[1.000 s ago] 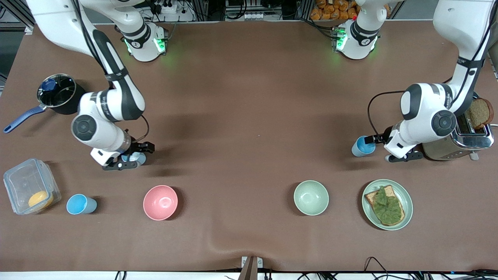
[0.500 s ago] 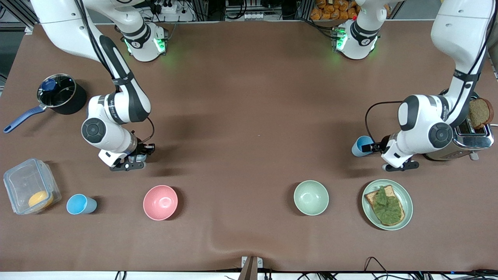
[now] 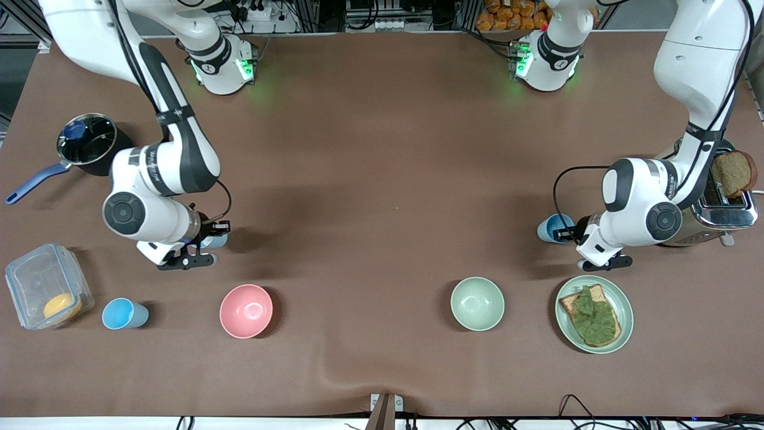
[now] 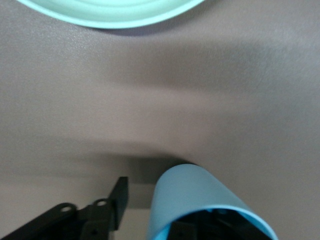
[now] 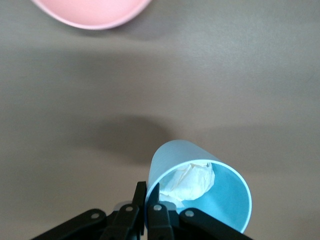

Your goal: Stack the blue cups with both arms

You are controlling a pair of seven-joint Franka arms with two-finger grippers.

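We see the right end effector (image 5: 149, 207) pinching the wall of a pale cup (image 5: 200, 192) at its rim, over the bench (image 3: 382, 179) near the pink bowl (image 3: 246, 310); the cup tilts, mouth toward the wrist camera, with white crumpled material (image 5: 189, 183) inside. The left end effector (image 3: 567, 233) is closing on a blue cup's rim, one finger (image 4: 119, 197) outside the wall, beside the toaster (image 3: 713, 215). A third cup (image 3: 122, 313) stands upright on the bench beside a clear box (image 3: 45, 286).

A cup (image 3: 124, 314) stands between container (image 3: 46, 285) and bowl (image 3: 246, 310).
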